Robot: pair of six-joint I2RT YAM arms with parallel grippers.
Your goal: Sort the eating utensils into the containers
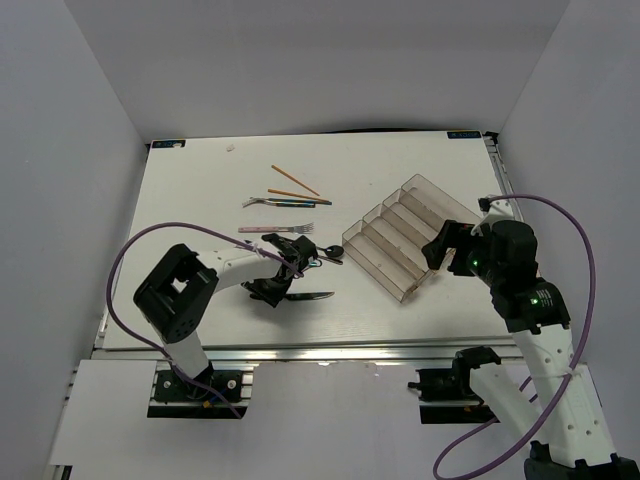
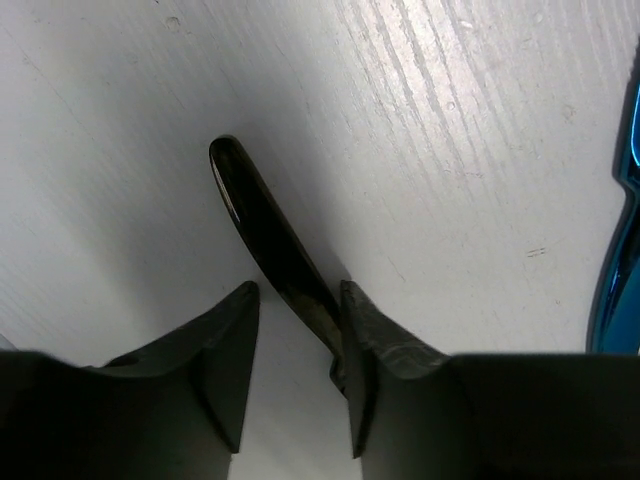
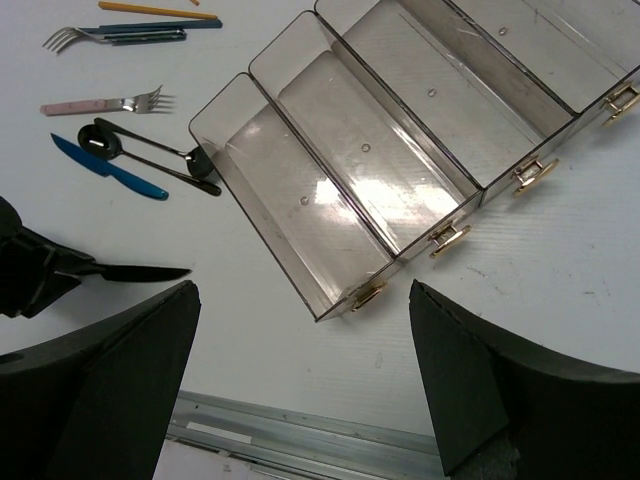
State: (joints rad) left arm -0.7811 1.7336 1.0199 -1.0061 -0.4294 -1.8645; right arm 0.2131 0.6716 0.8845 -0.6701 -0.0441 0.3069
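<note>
Careful, your left gripper point(image 2: 297, 300) straddles the dark knife point(image 2: 250, 205), fingers point(image 2: 385, 345) apart, touching it on one side only, so squeezing may twist it.

The white table point(image 1: 200, 200) carries a clear organizer tray point(image 1: 374, 269), set askew toward its right edge. Toward the far edge lie two orange chopsticks point(image 1: 295, 180) and a silver fork point(image 1: 285, 201). Mid-table lie a pink-handled fork point(image 1: 270, 230), two black utensils point(image 3: 100, 141) and a blue knife point(image 3: 110, 168). A dark knife point(image 1: 308, 296) lies nearer the near edge.
</note>
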